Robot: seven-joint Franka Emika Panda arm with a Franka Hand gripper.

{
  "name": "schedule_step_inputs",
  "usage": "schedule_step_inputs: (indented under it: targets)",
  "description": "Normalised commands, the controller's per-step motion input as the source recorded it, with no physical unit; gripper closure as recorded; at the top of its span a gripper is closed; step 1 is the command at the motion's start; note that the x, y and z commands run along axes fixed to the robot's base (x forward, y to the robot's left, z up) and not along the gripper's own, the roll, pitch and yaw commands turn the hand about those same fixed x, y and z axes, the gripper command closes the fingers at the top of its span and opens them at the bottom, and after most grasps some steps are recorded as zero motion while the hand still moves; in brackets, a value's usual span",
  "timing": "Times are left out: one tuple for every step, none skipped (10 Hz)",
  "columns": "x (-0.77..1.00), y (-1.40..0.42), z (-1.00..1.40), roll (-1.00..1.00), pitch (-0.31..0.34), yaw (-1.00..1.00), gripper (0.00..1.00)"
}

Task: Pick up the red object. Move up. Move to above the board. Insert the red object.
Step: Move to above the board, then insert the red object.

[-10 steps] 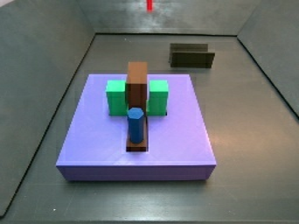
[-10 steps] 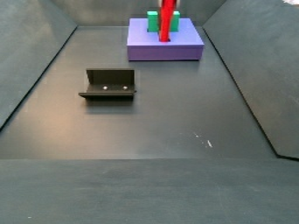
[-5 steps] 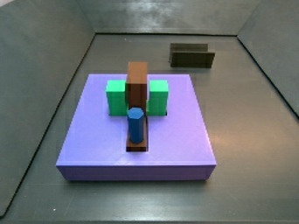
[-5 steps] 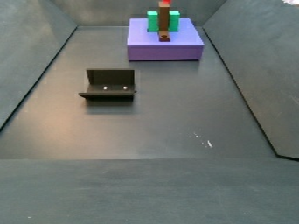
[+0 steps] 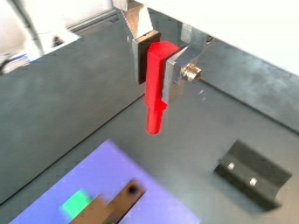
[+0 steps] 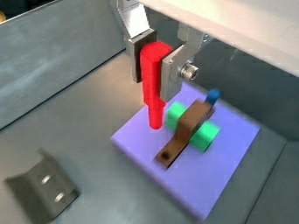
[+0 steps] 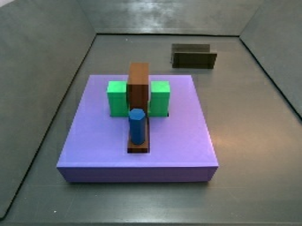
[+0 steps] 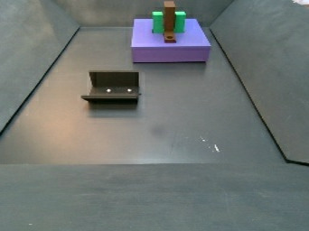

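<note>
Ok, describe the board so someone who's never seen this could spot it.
Find the purple slab on the dark floor. Along its middle lies the board, a narrow dark-brown bar crossing a green block, with a blue peg at one end. The gripper holds the red object above.

This looks like a robot test cell, not a lived-in room: a bare dark-grey floor (image 8: 157,126) walled by plain grey panels (image 7: 48,106), flat untextured colours, and only rig pieces, such as the fixture (image 8: 112,87) at centre left and a purple slab (image 7: 139,132) mid-frame. The gripper (image 5: 158,66) appears only in both wrist views.
</note>
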Motion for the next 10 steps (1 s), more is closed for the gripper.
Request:
schedule_step_inputs:
  targets:
    - [0.09, -1.4, 0.22, 0.01, 0.131, 0.01, 1.0]
    - [0.08, -0.76, 0.13, 0.01, 0.147, 0.01, 1.0]
    - [0.09, -0.28, 0.06, 0.01, 0.149, 0.01, 1.0]
    - [-0.01, 0.03, 0.0, 0.0, 0.0, 0.0, 1.0]
    - [0.0, -0.43, -0.28, 0.11, -0.074, 0.06, 1.0]
    - [0.0, -0.72, -0.49, 0.27, -0.094, 0.17, 1.0]
    - [0.05, -0.17, -0.69, 0.25, -0.146, 0.08, 1.0]
    - [0.04, 0.43, -0.72, 0.09, -0.117, -0.06, 1.0]
    - [0.0, 0.75, -0.62, -0.08, -0.114, -0.2, 1.0]
    - [-0.03, 0.69, -0.56, -0.11, -0.106, -0.21, 1.0]
